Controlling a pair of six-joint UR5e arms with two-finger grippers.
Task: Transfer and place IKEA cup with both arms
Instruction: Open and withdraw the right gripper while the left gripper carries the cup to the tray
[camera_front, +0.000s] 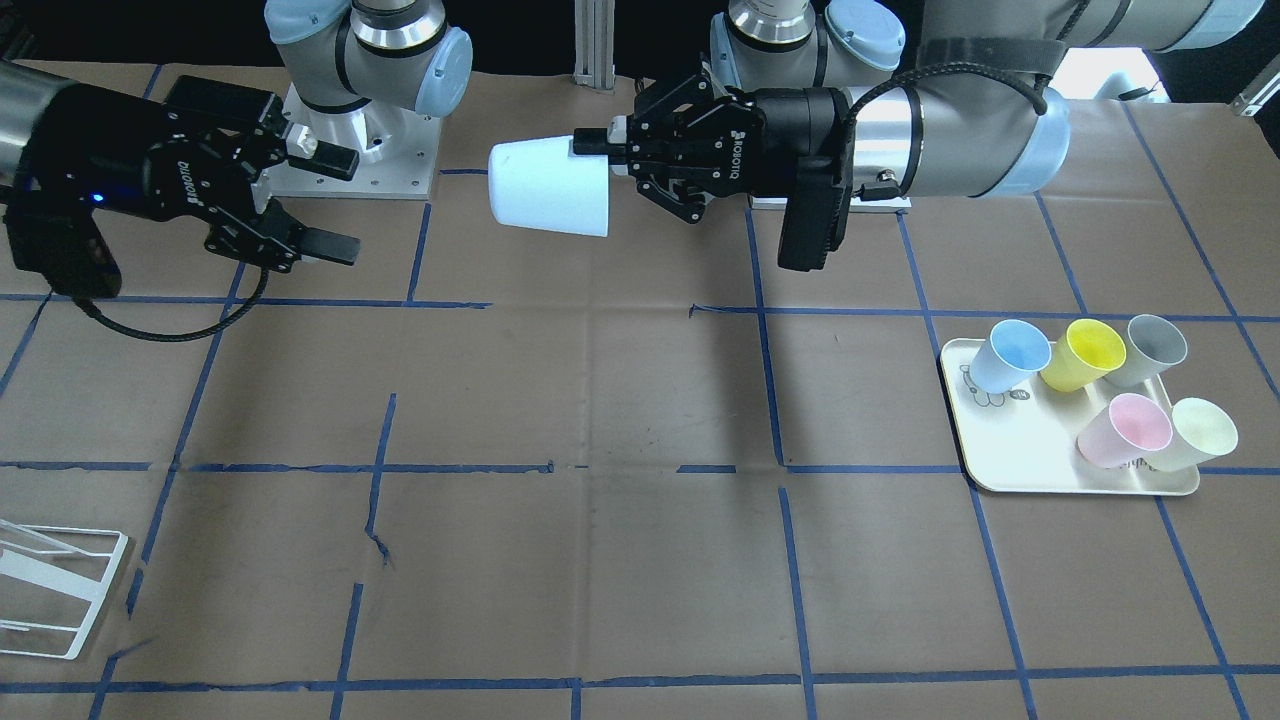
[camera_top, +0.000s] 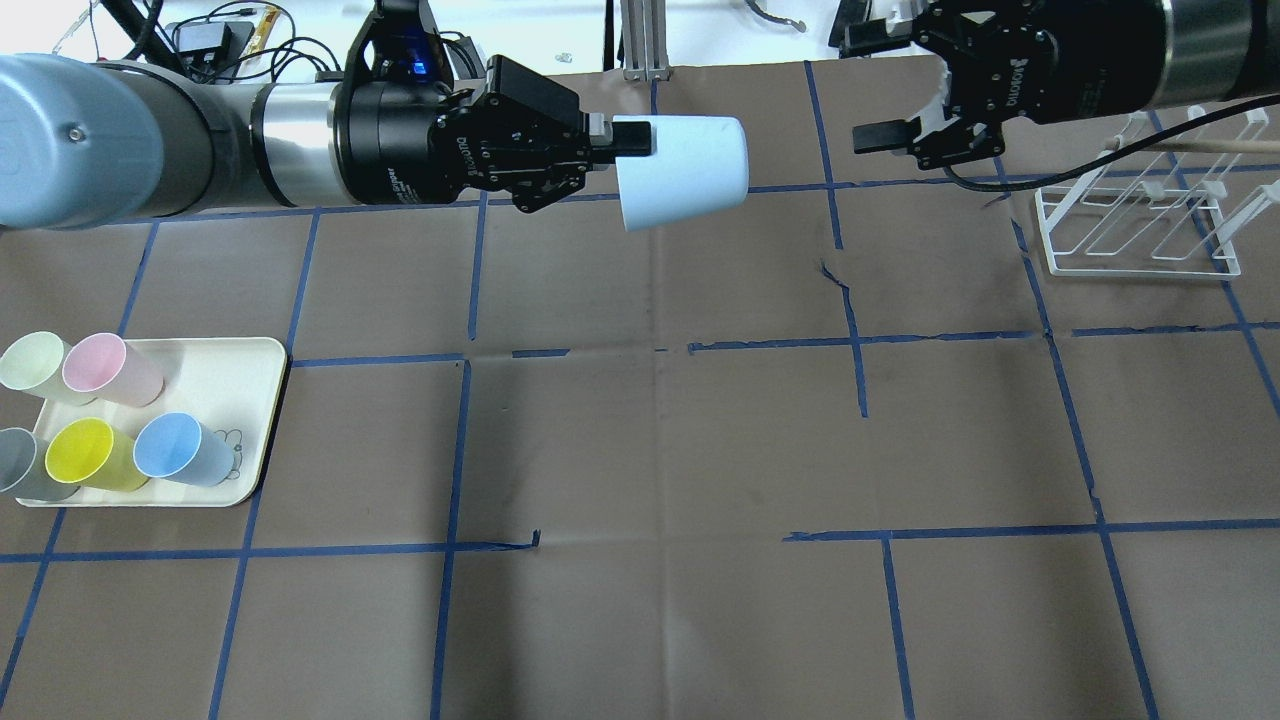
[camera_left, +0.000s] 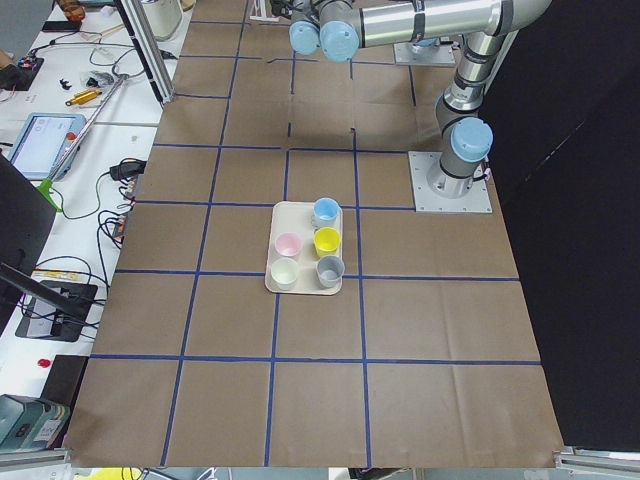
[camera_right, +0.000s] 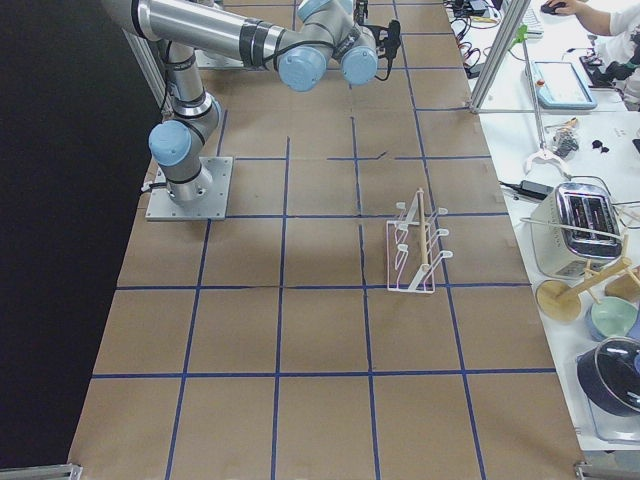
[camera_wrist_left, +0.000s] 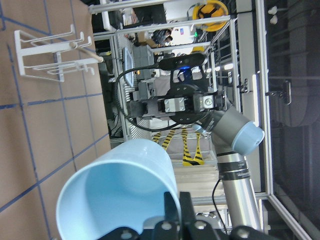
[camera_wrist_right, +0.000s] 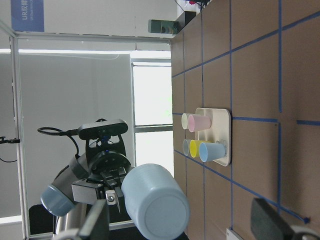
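Note:
My left gripper (camera_top: 632, 140) is shut on the rim of the pale-blue IKEA cup (camera_top: 680, 170). It holds the cup on its side above the table's far middle, base pointing toward my right gripper. The cup also shows in the front view (camera_front: 550, 188) with the left gripper (camera_front: 590, 145). It shows in the left wrist view (camera_wrist_left: 115, 190) and the right wrist view (camera_wrist_right: 155, 205) too. My right gripper (camera_top: 872, 88) is open and empty, facing the cup's base with a gap of about a cup's length. It also shows in the front view (camera_front: 335, 200).
A cream tray (camera_top: 215, 370) at my left holds a second blue cup (camera_top: 180, 448), a yellow cup (camera_top: 85, 452), a pink cup (camera_top: 100, 368), and a grey and a pale-green cup. A white wire rack (camera_top: 1130, 230) stands below my right arm.

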